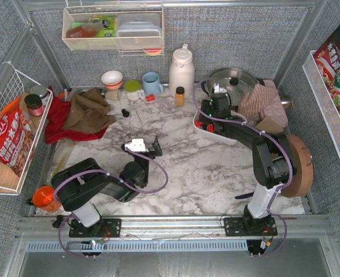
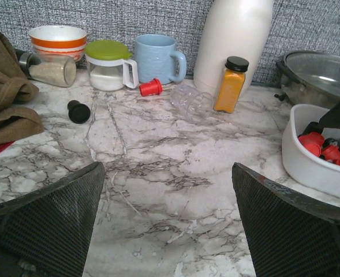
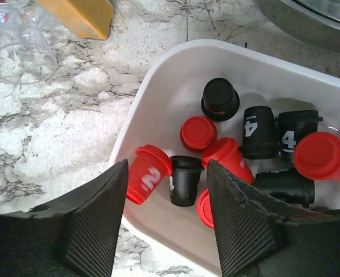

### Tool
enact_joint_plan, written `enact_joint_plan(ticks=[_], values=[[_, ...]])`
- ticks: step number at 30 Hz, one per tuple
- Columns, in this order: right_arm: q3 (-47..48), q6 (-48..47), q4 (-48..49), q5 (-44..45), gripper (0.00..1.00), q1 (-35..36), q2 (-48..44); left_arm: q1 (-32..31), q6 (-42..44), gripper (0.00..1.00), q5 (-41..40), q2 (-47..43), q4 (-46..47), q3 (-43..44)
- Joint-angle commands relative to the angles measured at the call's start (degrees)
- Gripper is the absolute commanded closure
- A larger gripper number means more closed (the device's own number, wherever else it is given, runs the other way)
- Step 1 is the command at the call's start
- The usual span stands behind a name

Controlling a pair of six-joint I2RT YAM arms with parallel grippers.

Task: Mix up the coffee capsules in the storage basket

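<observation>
The white storage basket holds several red and black coffee capsules, some marked 2 or 4. My right gripper is open and low over the basket's back left corner. A red capsule and a black capsule lie between its fingers. From above, the right gripper is over the basket at the back right. My left gripper is open and empty above mid-table, as the left wrist view also shows. The basket is to its right. A loose red capsule lies near the mugs.
An amber spice bottle, a white thermos, a blue mug and a clear plastic cup are to the left of the basket, and a lidded pot is behind it. A small black pod-like thing lies on the marble. Cloths lie at the left.
</observation>
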Motion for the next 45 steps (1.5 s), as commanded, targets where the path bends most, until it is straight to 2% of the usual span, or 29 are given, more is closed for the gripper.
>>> enact_joint_plan(ticks=[1,4,5,6,9,10,11,15,19,22,25,34,38,41,45], values=[[0.29,1.16,-3.77,-2.17,0.37,-0.22,-2.34,1.24,-4.22,0.01,1.92,-0.03,11.44,0.58],[-0.9,0.99,-6.49,-1.36,0.35,-0.32,-5.75,2.04,-5.72,0.02,2.78,-0.37,8.61,1.38],[-2.04,1.07,-6.67,-1.24,0.34,-0.33,-7.23,2.59,-6.91,0.02,2.91,-1.27,3.34,2.56],[-3.38,1.1,-6.61,-1.33,0.34,-0.27,-9.04,3.48,-9.24,0.01,3.75,-3.08,-5.74,4.96],[-7.41,0.92,-6.76,-1.2,0.33,-0.31,-14.15,8.72,-22.0,0.0,7.15,-8.13,-46.71,17.81],[-8.86,1.02,-6.78,-1.02,0.33,-0.3,-15.99,10.73,-24.21,0.0,8.43,-8.29,-54.6,21.3],[-9.7,1.09,-6.82,-0.97,0.33,-0.3,-17.84,12.2,-24.32,0.0,9.37,-8.3,-57.93,22.98],[-14.82,1.27,-7.57,-0.81,0.33,-0.29,-24.17,17.68,-24.06,0.0,11.82,-8.21,-65.53,26.62],[-16.62,0.1,-7.98,0.46,0.33,-0.29,-29.43,26.64,-29.14,0.0,20.73,-5.28,-75.41,32.5],[-17.01,-0.95,-8.2,1.41,0.32,-0.46,-31.06,32.49,-30.26,0.0,24.06,0.3,-83.69,40.56],[-17.06,-1.25,-8.37,1.23,0.32,-0.82,-31.45,35.82,-30.93,0.0,22.43,7.34,-92.01,49.39],[-17.21,-0.71,-8.51,-1.32,0.3,-2.57,-31.81,38.34,-34.72,0.02,19.85,27.74,-111.7,77.13],[-17.33,-0.28,-8.37,-2.15,0.3,-3.17,-31.68,38.88,-35.91,0.15,20.53,33.42,-115.24,84.06],[-17.41,0.03,-8.33,-2.87,0.3,-3.61,-31.63,39.66,-37.41,0.2,21.52,36.04,-117.66,87.28],[-17.64,0.45,-8.07,-3.57,0.3,-4.04,-31.59,40.13,-37.73,0.23,23.16,37.9,-117.59,87.48]])
